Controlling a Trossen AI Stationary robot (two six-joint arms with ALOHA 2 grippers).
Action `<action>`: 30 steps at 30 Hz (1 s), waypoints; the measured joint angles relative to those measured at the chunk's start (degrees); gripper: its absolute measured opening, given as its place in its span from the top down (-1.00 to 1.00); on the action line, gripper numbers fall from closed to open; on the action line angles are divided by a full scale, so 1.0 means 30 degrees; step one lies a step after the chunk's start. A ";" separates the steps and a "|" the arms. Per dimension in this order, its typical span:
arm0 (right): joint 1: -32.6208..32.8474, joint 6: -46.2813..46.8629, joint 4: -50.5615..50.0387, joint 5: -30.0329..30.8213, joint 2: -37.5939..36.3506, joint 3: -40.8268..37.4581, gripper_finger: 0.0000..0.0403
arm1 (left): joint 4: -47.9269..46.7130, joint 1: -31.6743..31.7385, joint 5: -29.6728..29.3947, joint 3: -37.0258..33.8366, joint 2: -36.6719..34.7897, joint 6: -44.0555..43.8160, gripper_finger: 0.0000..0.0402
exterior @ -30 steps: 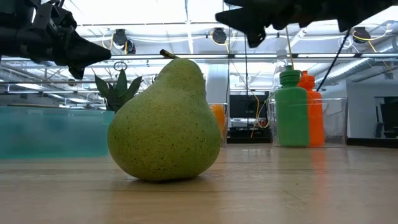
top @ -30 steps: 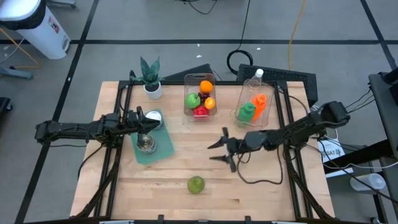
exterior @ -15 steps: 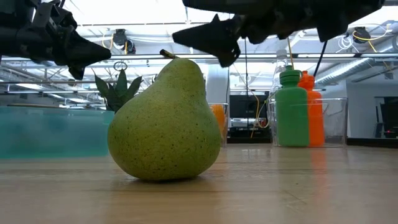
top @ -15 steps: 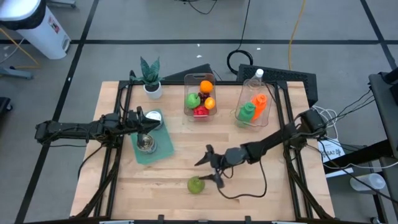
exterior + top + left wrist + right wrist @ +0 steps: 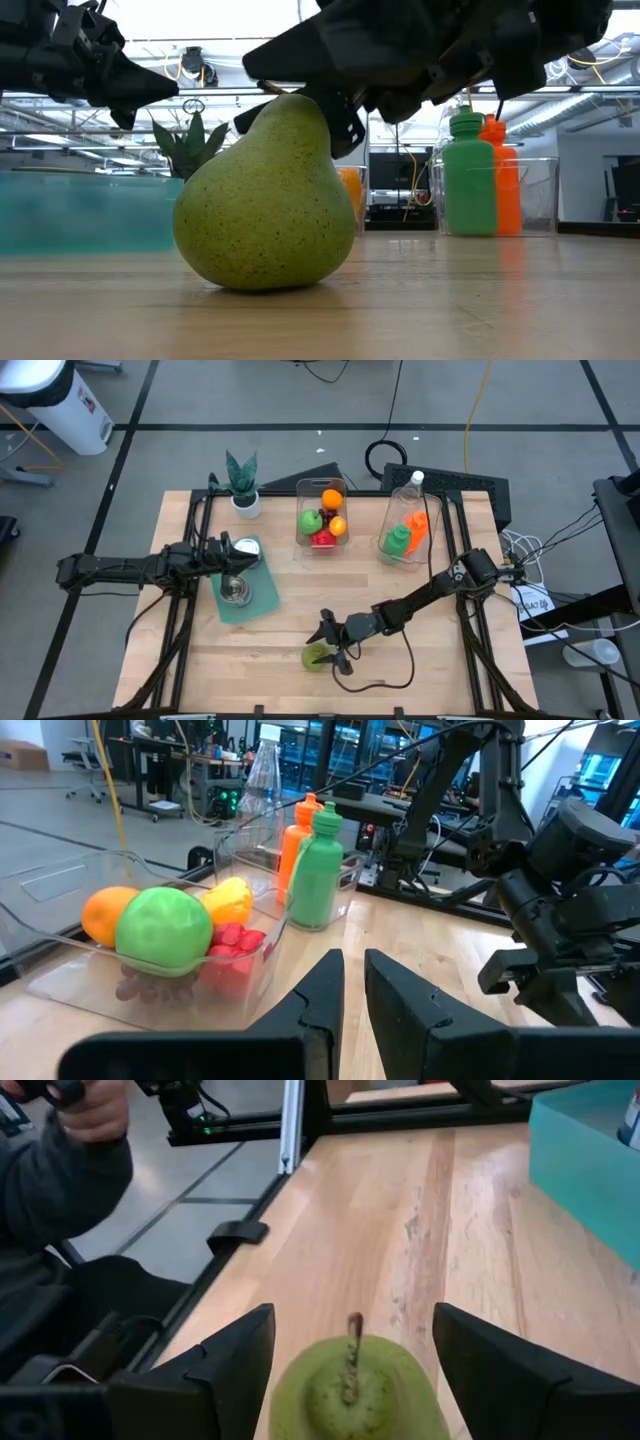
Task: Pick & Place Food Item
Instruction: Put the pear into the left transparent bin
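Green pear [image 5: 315, 656] upright on wooden table [image 5: 420, 660], near front edge. Right gripper [image 5: 333, 649] over pear, fingers spread wide, 1 each side, not gripping. Left gripper [image 5: 238, 556] closed, empty, well behind-left of pear above teal mat [image 5: 255, 595]. No legible writing.

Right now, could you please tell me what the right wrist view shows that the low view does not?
Only the right wrist view shows the pear's brown stem from above, between the right gripper's open fingers, plus a person's grey sleeve and hand beyond the table edge.

Only the low view shows the green plastic bottle and orange plastic bottle in a clear bin, a small potted plant, and the left gripper hanging shut above the table.

Both show the speckled green pear upright on the light wooden table and the teal mat.
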 joint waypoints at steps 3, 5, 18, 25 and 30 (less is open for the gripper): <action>-0.0016 0.0122 -0.0384 0.0045 -0.0036 0.0086 -0.25 | -0.0003 -0.0005 0.0000 0.0000 0.0000 -0.0005 0.75; -0.0036 0.0211 -0.0550 0.0115 -0.0149 0.0071 -0.22 | -0.0005 0.0000 -0.0007 0.0000 0.0000 -0.0005 0.75; -0.0036 0.0007 -0.1324 0.0024 -0.0360 0.0000 0.22 | 0.0002 0.0000 -0.0015 0.0000 0.0000 0.0060 0.75; -0.0026 -0.0380 -0.1523 -0.0009 -0.0360 -0.0002 0.52 | 0.0002 0.0000 -0.0036 0.0000 0.0000 0.0156 0.75; -0.0029 -0.0386 -0.1278 -0.0023 -0.0353 -0.0009 0.59 | 0.0002 0.0000 -0.0043 0.0000 0.0000 0.0156 0.75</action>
